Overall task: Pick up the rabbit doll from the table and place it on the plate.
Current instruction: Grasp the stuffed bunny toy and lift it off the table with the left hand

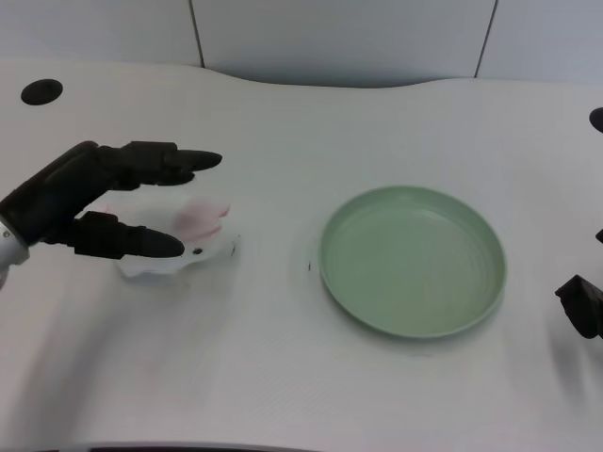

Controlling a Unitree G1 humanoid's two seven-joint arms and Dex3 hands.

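Note:
The rabbit doll, white with pink ears, lies on the white table left of centre. My left hand hovers over its left part with fingers spread apart, the upper fingers reaching past the doll's far side and the thumb crossing its near side. The hand holds nothing; part of the doll's body is hidden behind the fingers. The green plate stands empty to the right of the doll, a short gap away.
My right hand rests at the picture's right edge, just beyond the plate. A black round hole sits in the table at the far left, and another one at the far right edge.

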